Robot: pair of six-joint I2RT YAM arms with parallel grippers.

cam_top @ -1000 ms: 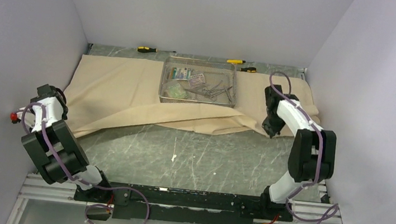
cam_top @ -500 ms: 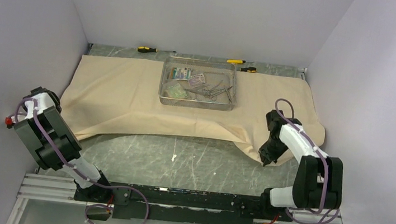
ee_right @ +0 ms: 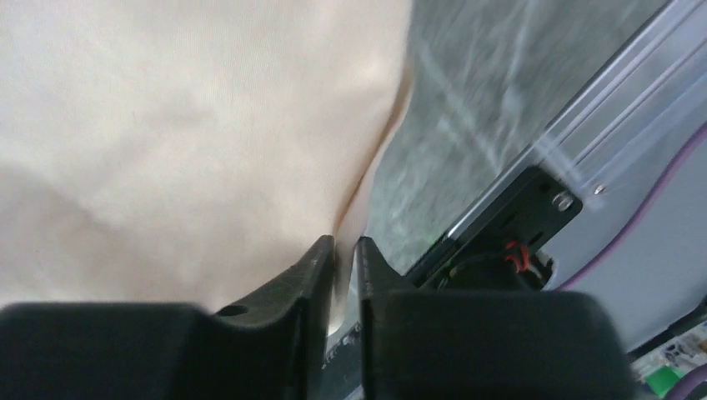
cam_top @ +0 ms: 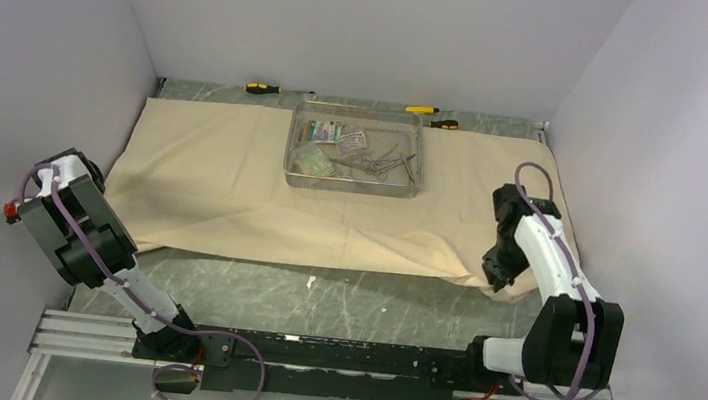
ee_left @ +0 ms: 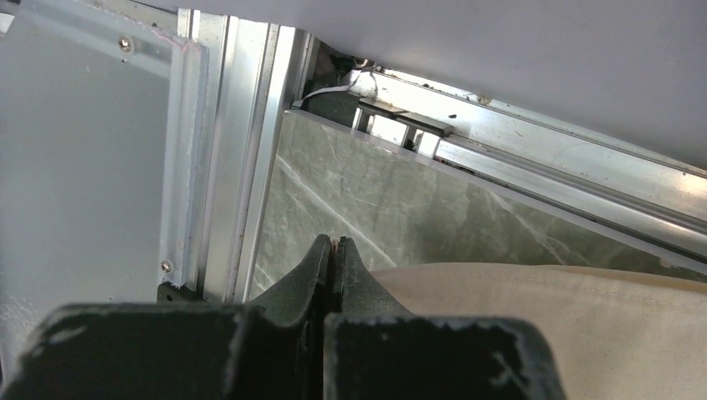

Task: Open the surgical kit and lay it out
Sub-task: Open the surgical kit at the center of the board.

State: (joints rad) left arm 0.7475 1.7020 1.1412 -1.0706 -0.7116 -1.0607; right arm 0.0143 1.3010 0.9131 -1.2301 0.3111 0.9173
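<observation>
My right gripper (ee_right: 343, 243) pinches the near right corner of the wrap cloth (cam_top: 222, 175), jaws all but together on the hem; my left gripper (ee_left: 332, 243) is pressed together by the near left corner, and I cannot tell whether any cloth is caught; the cloth lies spread on the table (cam_top: 349, 300), the wire-mesh tray (cam_top: 352, 186) on its far middle; I'd draw both corners low, outward and nearward together, then release gently to flatten the near ripples.

The top view is lit evenly and softly, with faint shadows cast. The right wrist view is blurred, the wrap cloth (ee_right: 167, 125) washed pale upper left.
</observation>
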